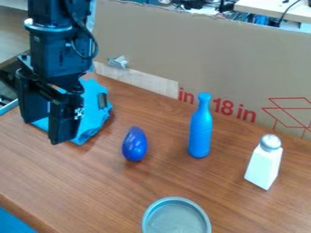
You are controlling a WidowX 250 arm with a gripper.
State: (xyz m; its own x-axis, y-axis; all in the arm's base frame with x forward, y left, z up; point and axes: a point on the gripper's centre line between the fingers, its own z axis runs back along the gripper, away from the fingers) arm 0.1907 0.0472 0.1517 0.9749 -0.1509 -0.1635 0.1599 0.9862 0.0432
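I see my claw (43,131) over the desk (164,175) at the view's left, its two fingers apart. The crumpled blue cloth (93,111) lies on the desk behind it, partly hidden; I can't tell if they touch. Rightward stand a deep-blue oval object (135,144), blue bottle (200,129) and white shaker (264,164); a grey dish (176,220) sits nearer me

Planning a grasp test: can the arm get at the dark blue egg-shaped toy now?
Likely yes. The hand hangs open by the blue cloth, nothing seems to stand between it and the toy, and the bottle stands apart on its other side.
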